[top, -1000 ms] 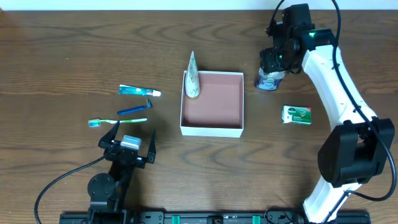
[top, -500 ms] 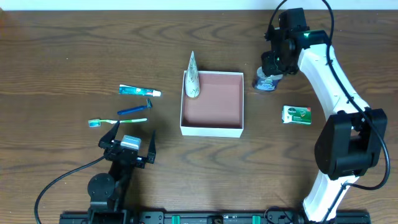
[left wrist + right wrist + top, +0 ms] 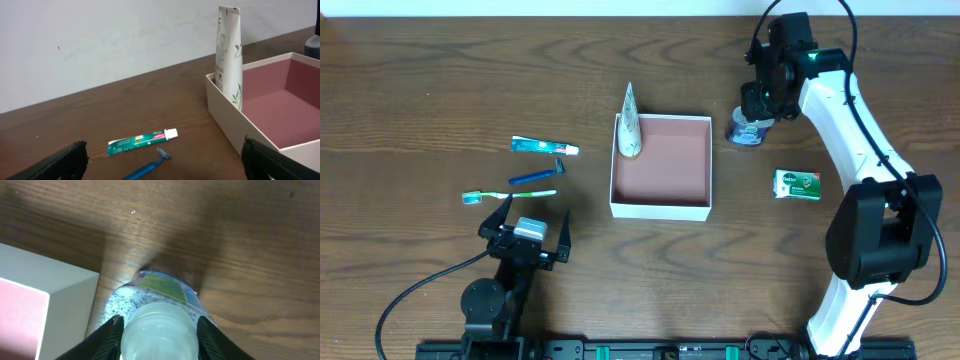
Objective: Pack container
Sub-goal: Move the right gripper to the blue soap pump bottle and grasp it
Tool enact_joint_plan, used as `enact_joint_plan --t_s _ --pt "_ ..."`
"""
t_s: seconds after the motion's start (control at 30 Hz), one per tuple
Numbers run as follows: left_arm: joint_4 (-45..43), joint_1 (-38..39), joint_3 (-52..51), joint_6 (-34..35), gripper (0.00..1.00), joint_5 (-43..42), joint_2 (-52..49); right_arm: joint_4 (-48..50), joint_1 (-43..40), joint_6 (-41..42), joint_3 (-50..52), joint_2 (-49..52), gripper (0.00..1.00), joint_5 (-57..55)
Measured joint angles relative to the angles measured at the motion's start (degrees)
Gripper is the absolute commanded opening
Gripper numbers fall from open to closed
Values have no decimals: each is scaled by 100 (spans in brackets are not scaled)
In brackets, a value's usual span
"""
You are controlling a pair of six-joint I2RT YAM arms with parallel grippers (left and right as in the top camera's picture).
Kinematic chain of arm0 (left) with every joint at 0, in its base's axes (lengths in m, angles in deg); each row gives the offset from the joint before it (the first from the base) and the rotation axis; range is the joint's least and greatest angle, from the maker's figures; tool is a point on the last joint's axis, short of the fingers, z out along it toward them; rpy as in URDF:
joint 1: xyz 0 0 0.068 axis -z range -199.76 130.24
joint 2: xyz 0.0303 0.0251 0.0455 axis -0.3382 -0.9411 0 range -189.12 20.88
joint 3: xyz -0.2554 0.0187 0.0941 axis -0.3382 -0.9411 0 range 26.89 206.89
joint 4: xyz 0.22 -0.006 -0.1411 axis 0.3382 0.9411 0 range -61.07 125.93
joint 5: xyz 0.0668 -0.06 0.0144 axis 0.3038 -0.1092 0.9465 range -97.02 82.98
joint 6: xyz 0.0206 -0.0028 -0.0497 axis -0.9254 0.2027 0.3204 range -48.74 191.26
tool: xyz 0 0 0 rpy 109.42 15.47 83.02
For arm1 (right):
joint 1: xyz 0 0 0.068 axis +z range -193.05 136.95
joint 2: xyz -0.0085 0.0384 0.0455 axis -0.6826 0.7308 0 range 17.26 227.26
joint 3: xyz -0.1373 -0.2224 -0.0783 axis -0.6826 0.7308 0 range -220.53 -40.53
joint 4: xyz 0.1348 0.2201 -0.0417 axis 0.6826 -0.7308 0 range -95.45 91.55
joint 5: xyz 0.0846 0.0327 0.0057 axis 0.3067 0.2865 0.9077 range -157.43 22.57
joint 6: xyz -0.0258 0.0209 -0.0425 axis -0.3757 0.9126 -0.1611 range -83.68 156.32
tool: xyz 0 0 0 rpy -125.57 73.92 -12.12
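The container, a white square box with a pink inside, sits mid-table with a white tube standing in its far left corner. Just right of its far right corner stands a small speckled bottle with a pale cap. My right gripper comes down on it from above. In the right wrist view both fingers press the sides of the bottle's cap, beside the container's corner. My left gripper rests open near the front left, with nothing between its fingers.
A green soap box lies right of the container. A toothpaste tube, a blue razor and a toothbrush lie to its left, just ahead of the left gripper. The toothpaste and razor show in the left wrist view.
My right gripper has settled lower over the bottle and its fingers have narrowed onto the cap. The bottle has stayed in place. The left arm has not moved.
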Motion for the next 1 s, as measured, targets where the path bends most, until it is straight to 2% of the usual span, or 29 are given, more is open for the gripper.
enact_joint_plan --t_s 0.17,0.27,0.53,1.0 --pt "0 0 0 0 98 0 0 22 0 -2 0 0 50 -22" --pt "0 0 0 0 98 0 0 26 0 -7 0 0 56 -39" --pt "0 0 0 0 98 0 0 39 0 -7 0 0 56 -52" --pt "0 0 0 0 98 0 0 79 0 -7 -9 -170 41 -61"
